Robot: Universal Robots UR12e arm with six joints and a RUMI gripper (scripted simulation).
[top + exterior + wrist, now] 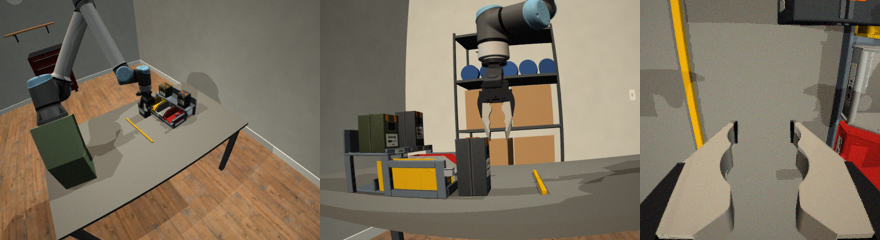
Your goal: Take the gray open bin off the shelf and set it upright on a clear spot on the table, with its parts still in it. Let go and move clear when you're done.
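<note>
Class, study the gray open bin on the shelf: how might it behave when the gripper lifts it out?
The gray open bin looks rigid-walled, so probably stiff to grip. Its top is open, so tilting would likely spill whatever it holds. It sits close between the yellow bin and red bin, so it may scrape them.
</note>
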